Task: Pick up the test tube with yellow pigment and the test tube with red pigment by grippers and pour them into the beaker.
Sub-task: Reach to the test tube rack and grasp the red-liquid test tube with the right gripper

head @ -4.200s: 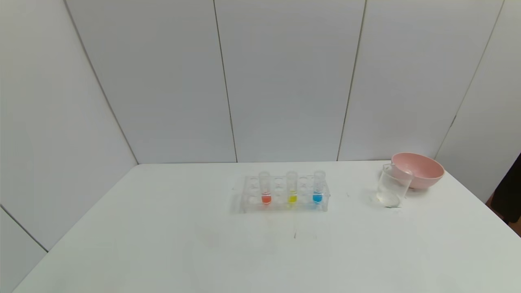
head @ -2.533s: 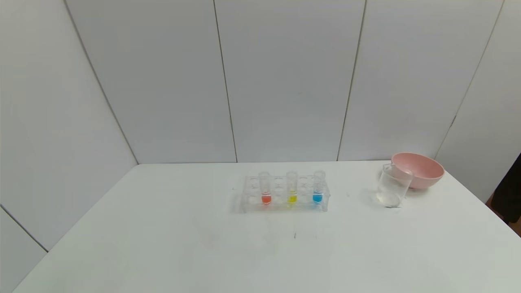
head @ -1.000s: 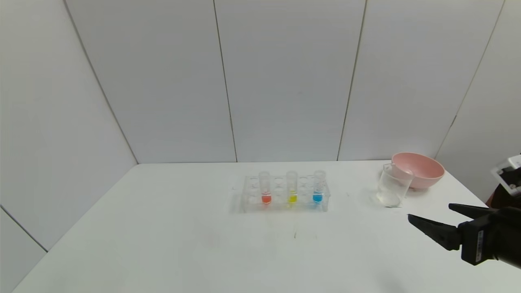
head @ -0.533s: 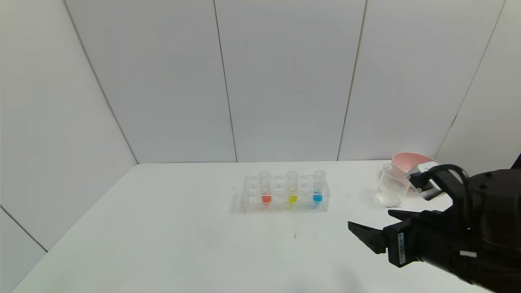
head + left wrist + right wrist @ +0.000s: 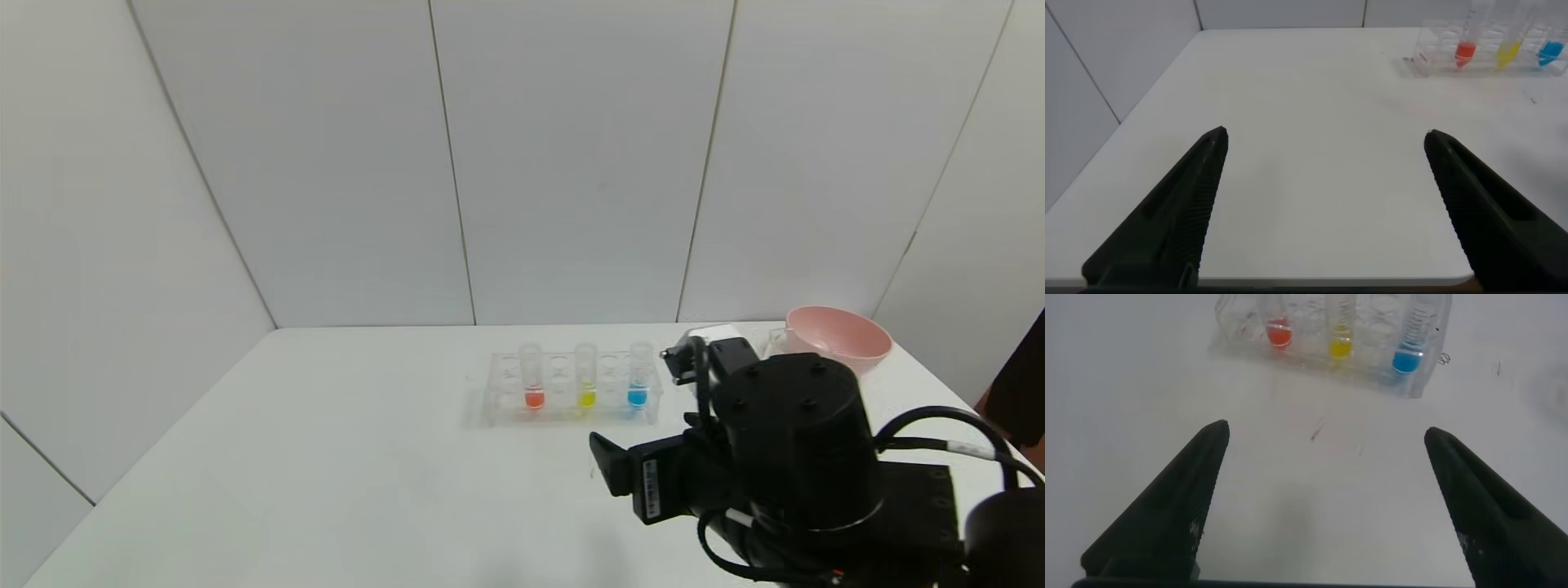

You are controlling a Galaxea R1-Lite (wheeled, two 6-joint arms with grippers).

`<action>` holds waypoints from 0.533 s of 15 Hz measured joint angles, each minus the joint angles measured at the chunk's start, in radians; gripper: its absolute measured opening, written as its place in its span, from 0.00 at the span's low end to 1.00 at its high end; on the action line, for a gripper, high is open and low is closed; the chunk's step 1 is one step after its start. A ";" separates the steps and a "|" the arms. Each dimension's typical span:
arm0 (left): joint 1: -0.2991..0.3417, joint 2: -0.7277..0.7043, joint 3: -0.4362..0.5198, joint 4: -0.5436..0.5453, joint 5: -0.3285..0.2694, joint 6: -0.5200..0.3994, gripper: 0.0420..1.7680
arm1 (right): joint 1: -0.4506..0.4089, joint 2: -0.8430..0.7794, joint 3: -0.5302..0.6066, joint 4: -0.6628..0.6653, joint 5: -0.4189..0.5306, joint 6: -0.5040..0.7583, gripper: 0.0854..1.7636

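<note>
The test tube with red pigment (image 5: 532,380), the test tube with yellow pigment (image 5: 585,378) and a blue-bottomed tube (image 5: 638,377) stand upright in a clear rack (image 5: 506,400) at mid-table. My right gripper (image 5: 608,467) hovers open and empty just in front of the rack's right half. In the right wrist view its jaws (image 5: 1327,433) stand wide apart, with the red tube (image 5: 1279,328) and yellow tube (image 5: 1340,341) ahead. The beaker is hidden behind my right arm. My left gripper (image 5: 1327,136) is open and empty over the table's near left part, outside the head view.
A pink bowl (image 5: 841,333) stands at the back right of the white table (image 5: 326,449). White wall panels close off the back and left. In the left wrist view the rack (image 5: 1429,57) lies far ahead, and the table's near edge (image 5: 1331,282) runs below the jaws.
My right arm has come in from the right edge and swept left across the table, now covering the beaker and standing in front of the rack. The tubes have not moved.
</note>
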 joint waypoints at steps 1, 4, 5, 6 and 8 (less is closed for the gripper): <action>0.000 0.000 0.000 0.000 0.000 0.000 0.97 | 0.017 0.033 -0.039 0.001 -0.020 0.001 0.97; 0.000 0.000 0.000 0.000 0.000 0.000 0.97 | 0.049 0.145 -0.177 0.017 -0.075 0.001 0.97; 0.000 0.000 0.000 0.000 0.000 0.000 0.97 | 0.054 0.187 -0.226 0.022 -0.092 0.001 0.97; 0.000 0.000 0.000 0.000 0.000 0.000 0.97 | 0.057 0.227 -0.270 0.024 -0.105 0.000 0.97; 0.000 0.000 0.000 0.000 0.000 0.000 0.97 | 0.065 0.310 -0.362 0.043 -0.124 0.000 0.97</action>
